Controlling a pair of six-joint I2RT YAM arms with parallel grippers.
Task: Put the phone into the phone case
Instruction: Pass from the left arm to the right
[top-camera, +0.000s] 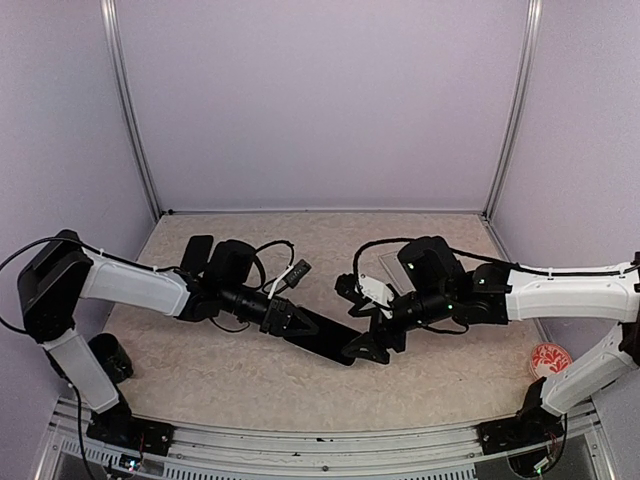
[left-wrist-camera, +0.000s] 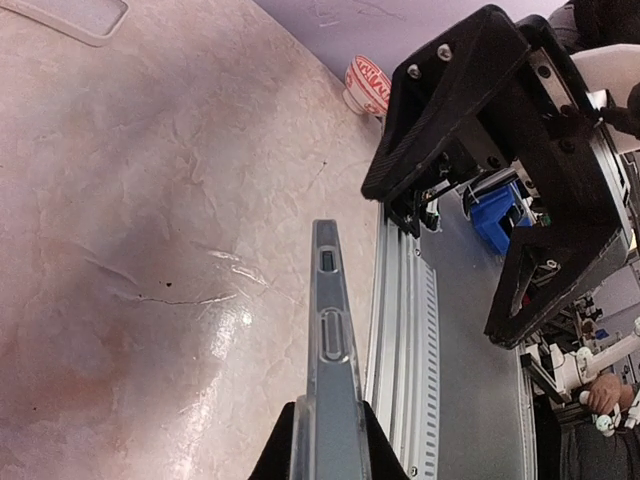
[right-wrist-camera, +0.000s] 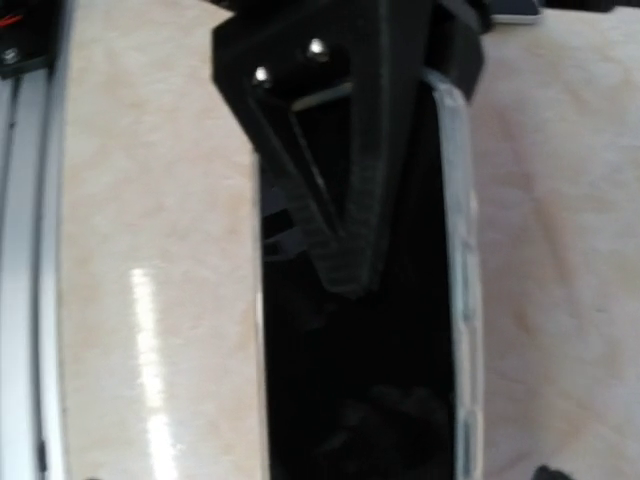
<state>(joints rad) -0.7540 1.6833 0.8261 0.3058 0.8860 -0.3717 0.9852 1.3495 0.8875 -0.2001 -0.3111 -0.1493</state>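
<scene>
My left gripper (top-camera: 290, 320) is squeezed tight on one end of the phone (top-camera: 325, 342). The phone is a flat black slab. I hold it up off the table (top-camera: 250, 240), turned on its side, so my left wrist camera looks right along its thin edge. That edge looks grey and a bit see-through, with long button shapes on it. I cannot tell if that is a cover or just the side of the phone.

The other end of the phone points at my right gripper (top-camera: 378, 340). Its two black fingers are spread very wide. From above, they sit right at the free end of the phone. My right wrist camera shows one finger in front of the phone's big dark face. I cannot tell if that finger touches the phone. It has no grip on it that I can see.

The phone case (left-wrist-camera: 70, 18) lies flat on the table. It is clear, with round corners. It sits on the far side of my right arm, apart from the phone, and neither gripper touches it.

A small red and white round thing (top-camera: 549, 358) sits at the right edge of the table.
</scene>
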